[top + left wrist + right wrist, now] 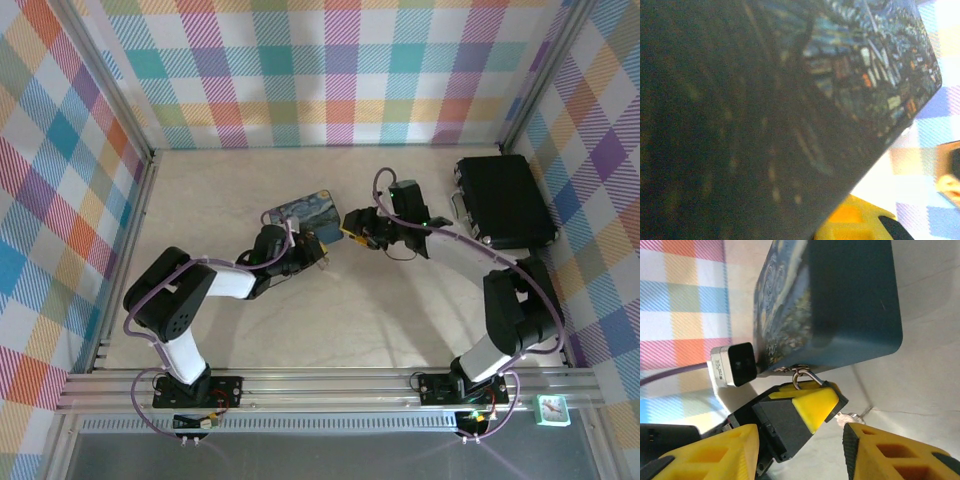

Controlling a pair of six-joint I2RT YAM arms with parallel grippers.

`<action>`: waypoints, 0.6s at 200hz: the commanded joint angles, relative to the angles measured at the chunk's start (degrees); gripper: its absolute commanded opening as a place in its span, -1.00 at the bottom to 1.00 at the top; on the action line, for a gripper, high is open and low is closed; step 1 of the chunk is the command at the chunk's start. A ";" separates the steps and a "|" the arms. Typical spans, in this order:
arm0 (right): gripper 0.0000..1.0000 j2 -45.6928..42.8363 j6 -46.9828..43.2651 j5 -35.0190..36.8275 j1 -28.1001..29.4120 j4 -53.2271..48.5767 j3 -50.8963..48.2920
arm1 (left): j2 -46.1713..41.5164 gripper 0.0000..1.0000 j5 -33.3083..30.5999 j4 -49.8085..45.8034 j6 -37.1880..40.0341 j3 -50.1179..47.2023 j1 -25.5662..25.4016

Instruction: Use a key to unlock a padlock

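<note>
**Top view.** We see the left tool (312,255) and the right tool (362,230) close together just near of the painted tin (305,210), mid-desk (400,330). The black case (505,200) lies well apart at far right, and open desk lies nearer the arms.

**Left wrist view.** The tin's dark side sits very close. We cannot tell this tool's state here.

**Right wrist view.** The left tool appears pressed together on the padlock (802,377), whose silver shackle juts out just beside the tin's edge. The key (852,416) protrudes on the opposite side. The right tool's fingers are spread on either side. We judge both pieces light, stiff and slippery, so the key's flat head is the place to grip, minding the tin.
</note>
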 commanded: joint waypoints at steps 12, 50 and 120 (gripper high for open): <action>0.00 -1.04 -15.94 9.38 0.23 -20.20 1.82 | 0.20 -1.00 -1.28 -11.44 3.20 1.63 -2.74; 0.00 -2.39 -17.72 12.38 0.51 -19.59 -0.50 | 2.59 -0.81 -2.25 -11.74 3.25 1.25 -3.33; 0.02 -7.94 -22.41 19.96 4.72 -13.87 -5.87 | 1.81 -0.04 -5.76 -20.02 6.62 4.48 -3.00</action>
